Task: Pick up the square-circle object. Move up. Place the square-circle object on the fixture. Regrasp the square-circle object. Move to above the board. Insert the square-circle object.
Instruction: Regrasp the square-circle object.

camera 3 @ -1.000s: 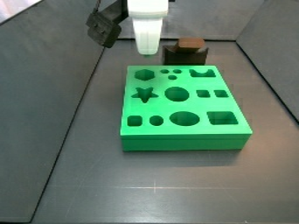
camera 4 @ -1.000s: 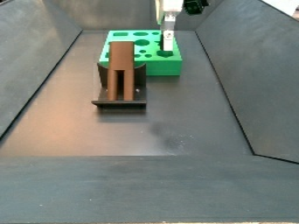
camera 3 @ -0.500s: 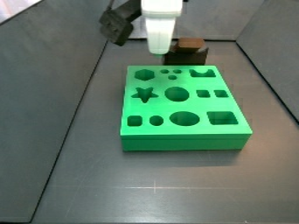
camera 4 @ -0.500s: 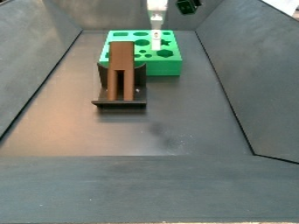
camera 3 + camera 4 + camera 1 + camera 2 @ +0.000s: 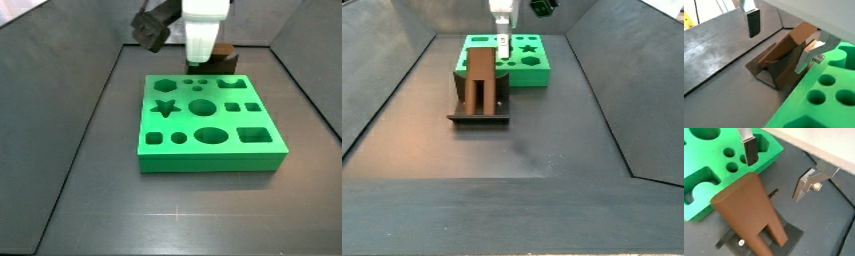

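Two silver fingers of the gripper stand well apart, with nothing between the pads. Below and between them stands the fixture, its brown upright block on a dark base plate; no separate square-circle object can be made out. Gripper hangs above the far edge of the board in a side view; in a side view it sits just over the fixture, with the board behind it. Floor is dark grey, walled by sloping grey panels.
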